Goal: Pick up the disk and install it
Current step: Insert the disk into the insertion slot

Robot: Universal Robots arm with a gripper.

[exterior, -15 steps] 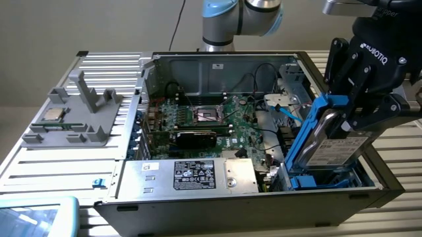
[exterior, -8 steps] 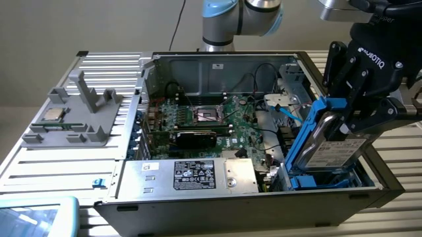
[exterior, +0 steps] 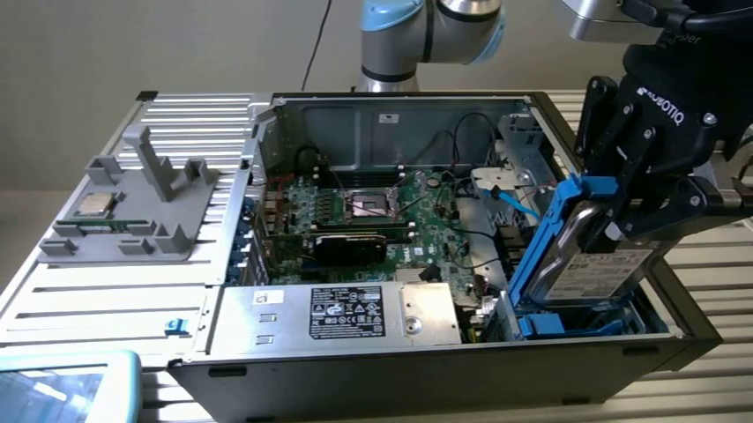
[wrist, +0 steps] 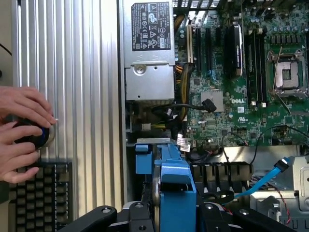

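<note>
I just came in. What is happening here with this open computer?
A robot gripper is shut on the disk, a drive with blue rails, and holds it tilted over the blue bay in the open computer case. Its lower end is down at the bay, but it does not lie flat yet. Beside the case, a person's hands rest on a dark round knob near a keyboard.

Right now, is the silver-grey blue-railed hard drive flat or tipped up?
Tipped up: the hard drive stands steeply in the black hand, lower end at the blue bay.
</note>
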